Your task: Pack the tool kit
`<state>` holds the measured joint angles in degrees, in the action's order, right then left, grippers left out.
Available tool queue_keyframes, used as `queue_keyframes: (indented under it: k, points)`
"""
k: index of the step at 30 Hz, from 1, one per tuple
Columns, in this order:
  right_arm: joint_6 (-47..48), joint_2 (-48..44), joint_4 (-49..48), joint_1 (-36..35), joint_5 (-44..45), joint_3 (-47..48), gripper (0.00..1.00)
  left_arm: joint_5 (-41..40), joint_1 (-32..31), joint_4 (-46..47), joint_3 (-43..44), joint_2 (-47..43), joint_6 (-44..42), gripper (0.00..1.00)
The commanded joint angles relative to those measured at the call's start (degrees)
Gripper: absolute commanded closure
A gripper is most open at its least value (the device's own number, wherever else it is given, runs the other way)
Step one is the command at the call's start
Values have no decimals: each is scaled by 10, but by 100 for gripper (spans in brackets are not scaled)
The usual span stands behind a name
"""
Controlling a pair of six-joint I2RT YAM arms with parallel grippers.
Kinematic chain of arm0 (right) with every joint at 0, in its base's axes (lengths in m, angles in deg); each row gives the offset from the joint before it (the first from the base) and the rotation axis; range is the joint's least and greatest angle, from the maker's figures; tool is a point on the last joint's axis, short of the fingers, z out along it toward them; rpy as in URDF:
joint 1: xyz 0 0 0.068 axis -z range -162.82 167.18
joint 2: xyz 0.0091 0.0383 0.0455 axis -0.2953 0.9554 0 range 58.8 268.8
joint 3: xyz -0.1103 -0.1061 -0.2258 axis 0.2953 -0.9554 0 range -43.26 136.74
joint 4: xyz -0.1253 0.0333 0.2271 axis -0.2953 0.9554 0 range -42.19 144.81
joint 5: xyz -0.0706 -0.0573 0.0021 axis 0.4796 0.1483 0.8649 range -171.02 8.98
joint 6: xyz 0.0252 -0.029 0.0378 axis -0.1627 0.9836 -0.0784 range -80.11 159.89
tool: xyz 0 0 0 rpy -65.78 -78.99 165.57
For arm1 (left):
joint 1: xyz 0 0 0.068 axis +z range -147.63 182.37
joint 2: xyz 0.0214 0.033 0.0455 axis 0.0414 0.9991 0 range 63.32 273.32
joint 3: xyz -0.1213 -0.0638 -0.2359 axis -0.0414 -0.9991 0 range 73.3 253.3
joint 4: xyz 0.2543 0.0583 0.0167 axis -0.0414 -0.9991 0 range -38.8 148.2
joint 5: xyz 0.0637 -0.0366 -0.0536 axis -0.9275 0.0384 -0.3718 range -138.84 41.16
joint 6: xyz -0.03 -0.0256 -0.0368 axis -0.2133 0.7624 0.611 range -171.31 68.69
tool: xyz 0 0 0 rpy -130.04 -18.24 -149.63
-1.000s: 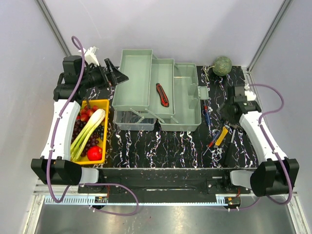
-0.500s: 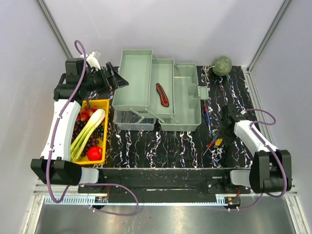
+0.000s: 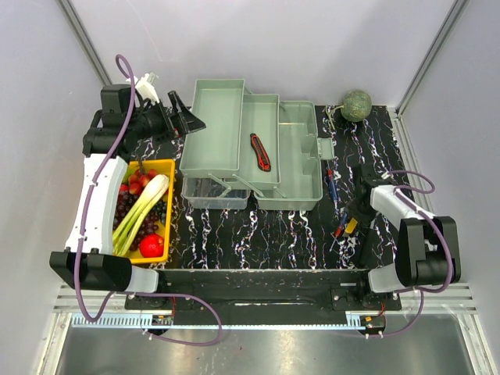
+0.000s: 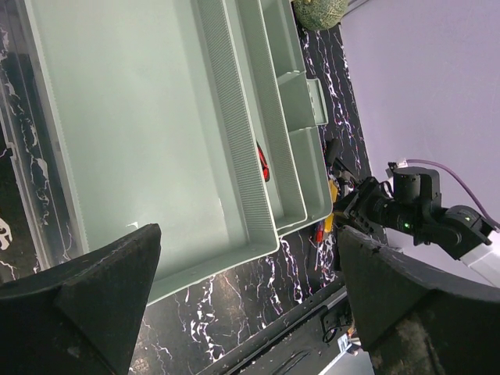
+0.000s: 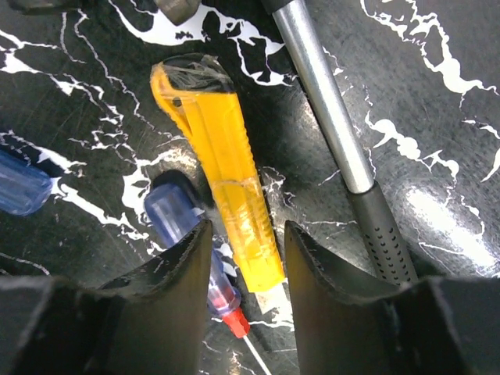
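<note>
My right gripper (image 5: 246, 234) is down at the bench (image 3: 266, 230), off the front-right corner of the toolbox (image 3: 215, 125). Its jaws are apart and straddle the near end of the yellow utility knife (image 5: 215, 164) without pinching it. A blue-handled screwdriver (image 5: 183, 226) lies tight against the knife on the toolbox side, partly under one finger. The hammer shaft (image 5: 328, 133) runs close on the side away from the toolbox, so there is little room either way. The bench edge is beyond the hammer. A red knife (image 3: 260, 151) sits in the toolbox's middle tray. My left gripper (image 4: 246, 242) hangs over the toolbox's left edge, jaws wide apart and holding nothing.
</note>
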<state>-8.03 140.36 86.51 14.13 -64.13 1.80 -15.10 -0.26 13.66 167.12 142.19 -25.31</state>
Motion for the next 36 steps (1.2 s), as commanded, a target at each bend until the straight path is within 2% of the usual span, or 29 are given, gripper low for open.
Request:
queue_keyframes:
  k: [1, 8, 11, 15, 17, 25, 28, 31, 33, 36]
  points:
    - [-2, 20, -36, 6, 17, -12, 51, 13, 0, 1, 37, 10, 5, 1]
    - [6, 56, -59, 15, 7, -8, 48, 9, -4, -1, 39, 8, -2, 1]
    - [10, 69, -56, 20, -10, 0, 60, 3, -4, -1, 42, 10, -1, 1]
    - [21, 46, -48, 20, 19, 13, 92, -16, -4, -3, 37, 6, -5, 1]
    - [33, 28, -32, 20, 47, 34, 97, -29, -4, -8, 38, 8, -7, 1]
    - [87, -50, 18, 19, 48, 166, 100, -46, -4, -13, 34, 12, -12, 1]
    - [105, -64, -1, 19, 5, 222, 100, -59, -5, -13, 35, 15, -13, 1]
    - [123, -47, -48, 9, -77, 292, 100, -75, -5, -13, 33, 11, -19, 1]
    - [131, -27, -72, -15, -111, 338, 100, -86, -4, -16, 33, 7, -23, 1]
    - [159, 19, -106, -90, -132, 401, 100, -99, -5, -18, 33, 1, -25, 1]
